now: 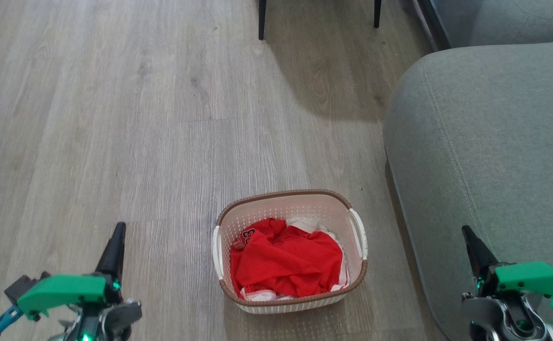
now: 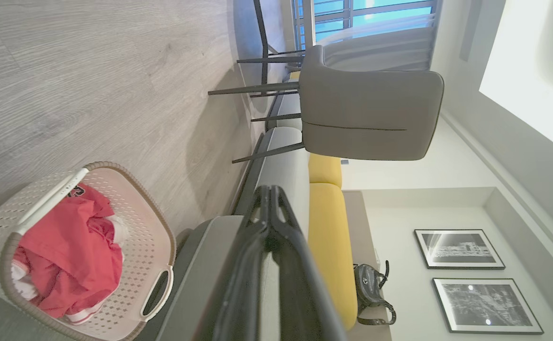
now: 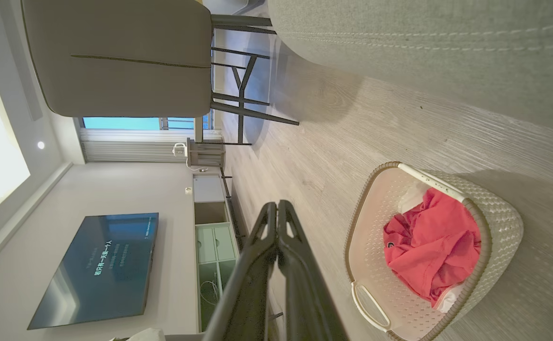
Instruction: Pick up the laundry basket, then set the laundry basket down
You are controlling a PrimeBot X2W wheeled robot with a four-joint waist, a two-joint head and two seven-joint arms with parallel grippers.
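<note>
The laundry basket stands on the wooden floor in the lower middle of the head view, cream-white with a brown rim and two white side handles. Red and white clothes fill it. My left gripper hangs well to the basket's left, fingers together and empty. Over the sofa's edge, well to the basket's right, my right gripper is shut too. In the left wrist view the basket lies at the lower left of my shut left gripper. The right wrist view has the basket to the right of my shut right gripper.
A grey sofa runs along the right, close to the basket. Two dark chair legs stand at the far end of the floor. A grey chair, yellow cushions and a wall television lie further off.
</note>
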